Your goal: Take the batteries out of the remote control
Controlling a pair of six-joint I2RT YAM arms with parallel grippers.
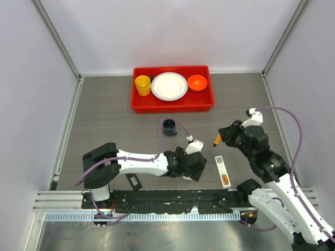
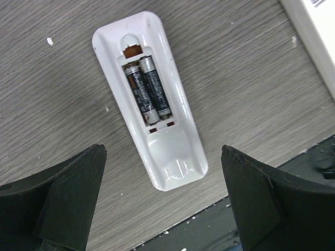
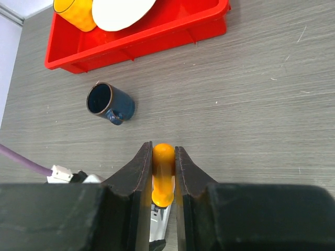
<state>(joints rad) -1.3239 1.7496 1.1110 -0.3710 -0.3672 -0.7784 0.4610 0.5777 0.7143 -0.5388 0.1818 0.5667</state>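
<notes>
The white remote control (image 2: 175, 157) lies back-up on the grey table with its cover off. Two dark grey batteries (image 2: 146, 90) sit side by side in its open compartment. My left gripper (image 2: 162, 151) hovers at a slant over the remote's lower end, jaws wide open and touching nothing. From above, the left gripper (image 1: 189, 166) hides the remote. My right gripper (image 3: 163, 151) is shut on the orange-handled screwdriver (image 3: 163, 180), held above the table to the right, where the top view shows that gripper (image 1: 222, 137) and the screwdriver (image 1: 216, 140).
A long white piece with an orange end (image 1: 222, 171) lies between the two grippers. A small black part (image 1: 135, 182) rests near the front rail. A dark blue mug (image 1: 169, 126) stands mid-table; behind it a red tray (image 1: 137, 103) holds a yellow cup, a white plate and an orange bowl.
</notes>
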